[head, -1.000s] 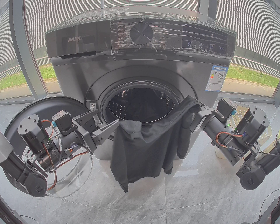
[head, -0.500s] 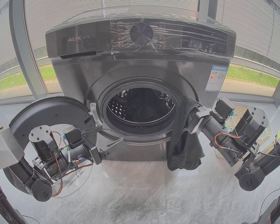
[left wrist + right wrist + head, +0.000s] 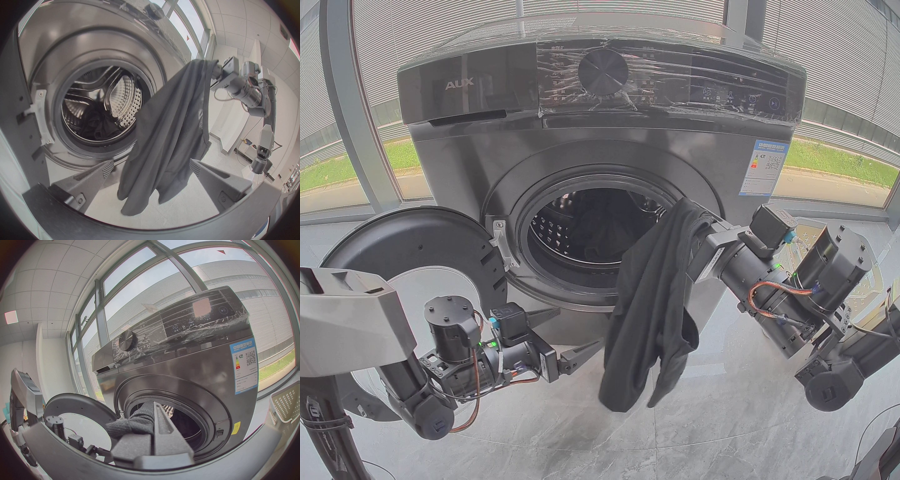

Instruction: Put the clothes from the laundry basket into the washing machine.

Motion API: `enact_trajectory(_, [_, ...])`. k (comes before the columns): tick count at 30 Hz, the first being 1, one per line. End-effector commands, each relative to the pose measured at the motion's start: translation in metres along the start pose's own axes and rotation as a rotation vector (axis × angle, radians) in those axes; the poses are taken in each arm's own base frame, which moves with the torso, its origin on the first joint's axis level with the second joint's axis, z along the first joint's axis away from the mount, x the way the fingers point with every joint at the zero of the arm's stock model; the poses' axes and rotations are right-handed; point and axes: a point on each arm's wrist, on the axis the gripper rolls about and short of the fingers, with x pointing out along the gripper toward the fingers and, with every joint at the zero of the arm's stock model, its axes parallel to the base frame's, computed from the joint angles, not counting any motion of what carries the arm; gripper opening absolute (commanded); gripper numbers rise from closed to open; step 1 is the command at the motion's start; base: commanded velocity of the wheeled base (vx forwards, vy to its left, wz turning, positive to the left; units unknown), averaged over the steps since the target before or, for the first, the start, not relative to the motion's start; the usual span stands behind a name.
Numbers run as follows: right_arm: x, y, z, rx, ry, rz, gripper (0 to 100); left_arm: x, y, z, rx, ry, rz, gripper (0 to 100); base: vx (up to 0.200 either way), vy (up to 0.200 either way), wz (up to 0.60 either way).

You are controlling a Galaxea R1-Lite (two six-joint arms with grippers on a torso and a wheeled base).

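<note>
the dark garment (image 3: 653, 312) hangs from my right gripper (image 3: 697, 232), clenched on its top, just before the washing machine (image 3: 600, 144)'s open drum (image 3: 587, 231). my left gripper (image 3: 581, 326) gapes wide, low beside the hem, holding nothing. door (image 3: 412, 244) stands open on the left.

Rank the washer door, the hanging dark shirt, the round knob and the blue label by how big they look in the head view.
Largest: door.
Then: shirt.
Smallest: knob and label, about alike, so unranked.
</note>
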Motion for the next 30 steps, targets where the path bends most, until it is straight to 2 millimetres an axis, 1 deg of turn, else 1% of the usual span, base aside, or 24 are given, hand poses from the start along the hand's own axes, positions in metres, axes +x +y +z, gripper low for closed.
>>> enact_trajectory(1, [0.003, 0.005, -0.001, 0.005, -0.001, 0.015, 0, 0.020, 0.001, -0.022, -0.014, 0.051, -0.017, 100, 0.000, 0.000, 0.00])
enact_trajectory(6, [0.007, 0.009, -0.007, 0.005, 0.009, 0.023, 0, 0.021, -0.001, -0.024, -0.015, 0.053, -0.032, 100, 0.000, 0.000, 0.00])
enact_trajectory(12, [0.013, 0.021, -0.019, 0.012, 0.030, 0.052, 0, 0.021, -0.003, -0.025, -0.017, 0.062, -0.041, 100, 0.000, 0.000, 0.00])
enact_trajectory(13, [0.013, 0.021, -0.019, 0.012, 0.030, 0.052, 0, 0.021, -0.003, -0.025, -0.017, 0.062, -0.041, 100, 0.000, 0.000, 0.00])
enact_trajectory(14, [0.014, 0.025, -0.020, 0.016, 0.029, 0.063, 0, 0.021, -0.003, -0.027, -0.017, 0.067, -0.040, 100, 0.000, 0.000, 0.00])
enact_trajectory(20, [0.015, 0.029, -0.023, 0.018, 0.033, 0.073, 0, 0.027, -0.001, -0.035, -0.009, 0.083, -0.040, 100, 0.000, 0.000, 0.00])
enact_trajectory(22, [0.015, 0.031, -0.024, 0.019, 0.034, 0.077, 0, 0.033, 0.002, -0.044, 0.019, 0.098, -0.039, 100, 0.000, 0.000, 0.00])
enact_trajectory(26, [0.014, 0.035, -0.023, 0.024, 0.033, 0.089, 0, 0.044, 0.006, -0.054, 0.026, 0.105, -0.032, 100, 0.000, 0.000, 0.00])
enact_trajectory(30, [0.012, 0.038, -0.022, 0.027, 0.031, 0.101, 0, 0.060, 0.014, -0.057, 0.034, 0.076, -0.024, 100, 0.000, 0.000, 0.00])
